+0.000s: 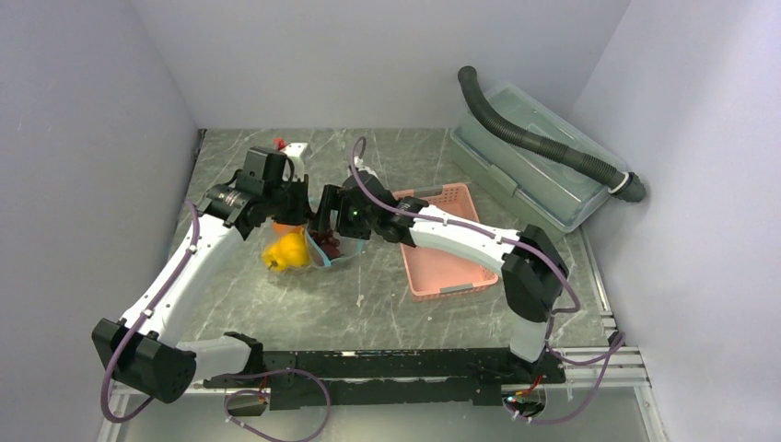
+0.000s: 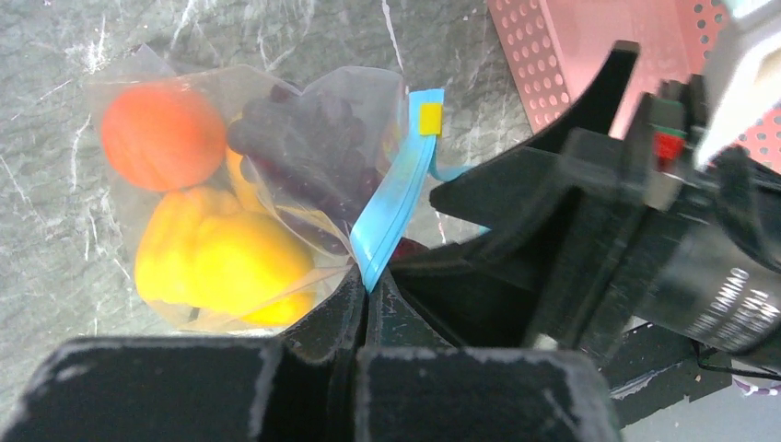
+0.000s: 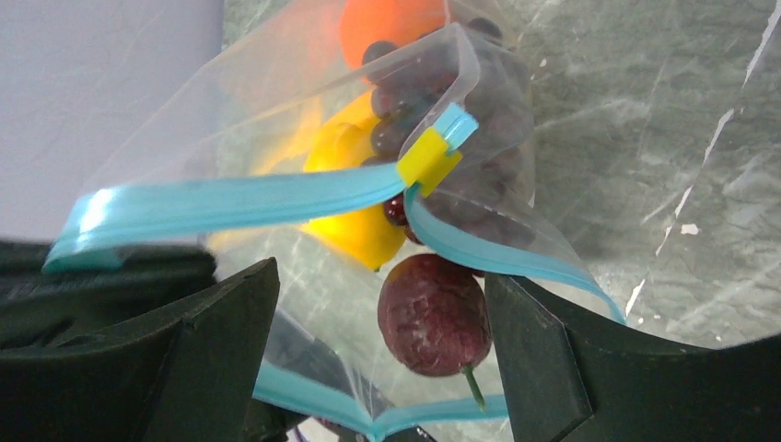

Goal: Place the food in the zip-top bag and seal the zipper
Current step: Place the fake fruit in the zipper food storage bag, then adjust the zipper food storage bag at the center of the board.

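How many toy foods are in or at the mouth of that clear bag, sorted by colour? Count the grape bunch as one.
Orange: 1, the orange
Dark purple: 1, the grape bunch
Yellow: 2, the bell pepper and a half-hidden piece beside the grape bunch
Reddish-brown: 1, the round fruit
Total: 5

Top cam: we see little of the bag (image 1: 318,261), since the left gripper (image 1: 293,219) & right gripper (image 1: 324,223) cover its mouth; orange, bell pepper & grapes can be told apart. Left wrist: right gripper hides the bag's far side, dark red fruit (image 2: 410,247) just a sliver. Right wrist: orange (image 3: 391,23) cut by top edge, zipper (image 3: 230,198) by btm edge.
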`<state>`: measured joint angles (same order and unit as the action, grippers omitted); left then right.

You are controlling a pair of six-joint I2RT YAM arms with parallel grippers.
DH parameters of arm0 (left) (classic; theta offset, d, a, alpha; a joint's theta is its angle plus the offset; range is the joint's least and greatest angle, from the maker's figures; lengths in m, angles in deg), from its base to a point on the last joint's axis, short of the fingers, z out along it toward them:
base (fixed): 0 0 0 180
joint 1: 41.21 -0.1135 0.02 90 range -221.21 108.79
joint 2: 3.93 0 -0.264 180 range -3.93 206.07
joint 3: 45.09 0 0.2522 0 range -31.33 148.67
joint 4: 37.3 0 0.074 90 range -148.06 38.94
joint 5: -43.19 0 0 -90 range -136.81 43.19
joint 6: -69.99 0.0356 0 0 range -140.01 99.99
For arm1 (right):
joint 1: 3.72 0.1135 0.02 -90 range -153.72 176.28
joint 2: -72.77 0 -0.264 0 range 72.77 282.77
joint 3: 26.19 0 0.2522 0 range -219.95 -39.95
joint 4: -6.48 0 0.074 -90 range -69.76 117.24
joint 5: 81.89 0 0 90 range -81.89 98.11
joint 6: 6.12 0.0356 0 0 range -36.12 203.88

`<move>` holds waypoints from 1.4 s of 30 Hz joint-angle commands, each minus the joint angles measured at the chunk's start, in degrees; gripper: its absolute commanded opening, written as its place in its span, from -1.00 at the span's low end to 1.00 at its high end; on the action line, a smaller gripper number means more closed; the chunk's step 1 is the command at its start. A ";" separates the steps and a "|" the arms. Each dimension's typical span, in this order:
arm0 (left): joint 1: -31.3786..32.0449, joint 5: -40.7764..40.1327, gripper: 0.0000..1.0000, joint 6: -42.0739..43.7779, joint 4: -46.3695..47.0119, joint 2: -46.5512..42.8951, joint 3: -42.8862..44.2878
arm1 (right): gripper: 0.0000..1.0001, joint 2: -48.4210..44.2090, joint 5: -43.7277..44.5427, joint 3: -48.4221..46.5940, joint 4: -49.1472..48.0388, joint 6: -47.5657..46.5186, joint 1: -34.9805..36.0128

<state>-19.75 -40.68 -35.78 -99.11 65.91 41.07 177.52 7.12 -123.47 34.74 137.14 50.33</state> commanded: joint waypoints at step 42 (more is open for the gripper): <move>0.08 0.11 -1.00 0.13 1.16 -0.24 0.07 | -0.12 -7.02 1.60 17.37 -7.19 0.54 -2.80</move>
<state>-19.75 -40.65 -35.78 -99.09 66.02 41.05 169.67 10.33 -104.79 31.07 136.46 47.66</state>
